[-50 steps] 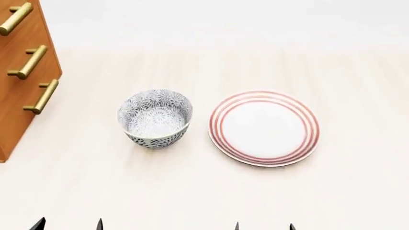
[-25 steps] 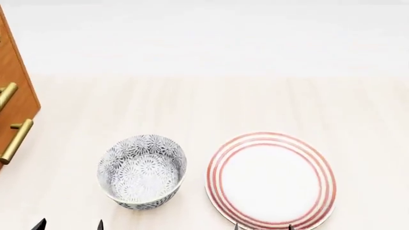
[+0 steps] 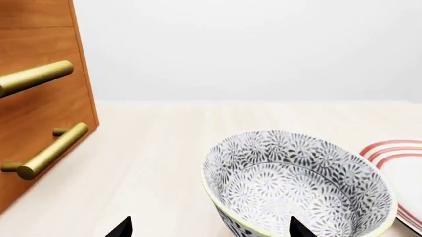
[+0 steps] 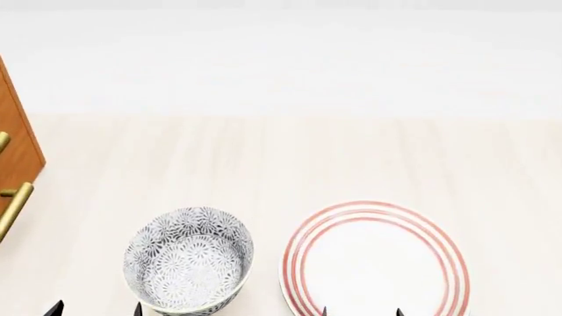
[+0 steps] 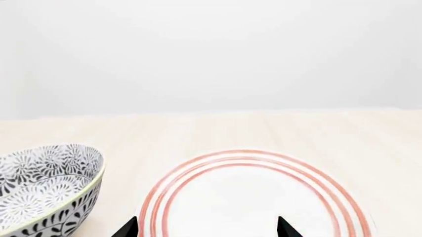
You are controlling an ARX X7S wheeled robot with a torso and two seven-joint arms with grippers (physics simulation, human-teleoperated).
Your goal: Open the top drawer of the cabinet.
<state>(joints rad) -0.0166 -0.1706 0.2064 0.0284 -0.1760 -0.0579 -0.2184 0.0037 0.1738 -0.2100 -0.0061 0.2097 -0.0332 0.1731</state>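
Observation:
The orange-brown cabinet (image 4: 12, 135) shows only as a sliver at the head view's left edge, with parts of two brass handles (image 4: 14, 208) in sight. In the left wrist view the cabinet (image 3: 39, 106) shows two brass bar handles, an upper handle (image 3: 36, 77) and a lower handle (image 3: 53, 151). The top drawer is out of view. My left gripper (image 4: 97, 311) (image 3: 211, 232) is open and holds nothing, well short and right of the cabinet. My right gripper (image 4: 362, 313) (image 5: 207, 231) is open too, over the near rim of the plate. Only the black fingertips show.
A patterned grey-and-white bowl (image 4: 189, 266) (image 3: 297, 182) (image 5: 46, 187) stands just ahead of my left gripper. Beside it to the right lies a white plate with red rings (image 4: 376, 260) (image 5: 250, 197). Pale wooden tabletop (image 4: 290, 158) runs back to a white wall.
In the head view the cabinet has slid left until it is nearly out of frame. The bowl and plate sit lower and nearer. The fingertips keep their places in the frame.

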